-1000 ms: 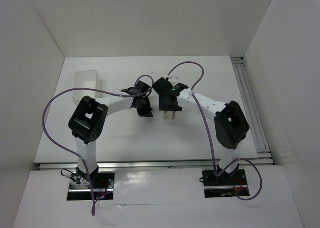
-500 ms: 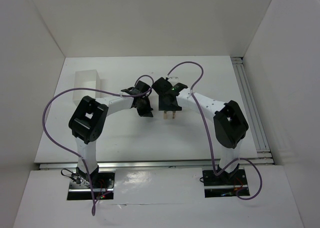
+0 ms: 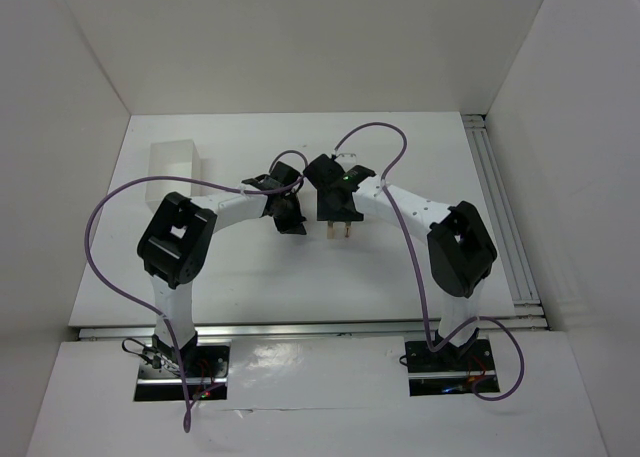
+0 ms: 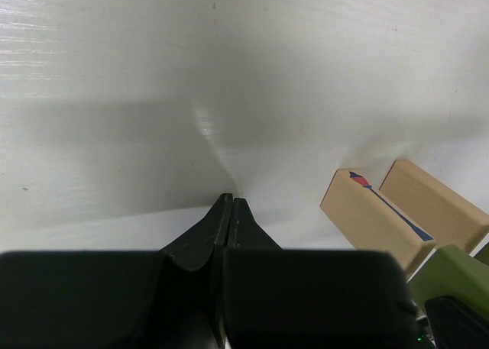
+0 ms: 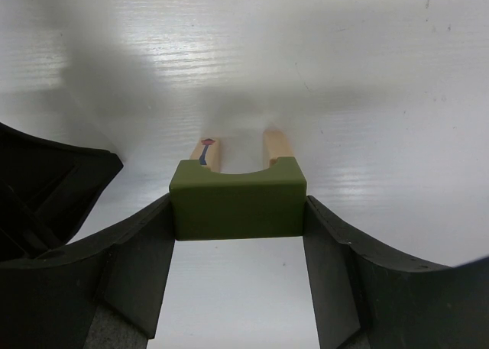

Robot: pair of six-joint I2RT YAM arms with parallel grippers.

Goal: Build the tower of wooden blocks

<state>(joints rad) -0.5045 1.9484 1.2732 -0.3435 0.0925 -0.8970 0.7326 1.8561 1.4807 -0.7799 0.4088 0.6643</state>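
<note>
Right wrist view: grips green block (image 5: 237,204) in right gripper (image 5: 237,215), over two tan uprights (image 5: 206,152) at table (image 3: 430,157) centre. Holds left gripper (image 4: 231,205) shut, empty, just left of them. Risks toppling uprights if lowered off-centre, tilted, or nudged by left gripper.

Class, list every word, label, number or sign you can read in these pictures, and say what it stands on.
None: no readable words or numbers anywhere.
One tan block carries a small red and blue mark; it is a picture, not text.
The green block is plain.
</note>
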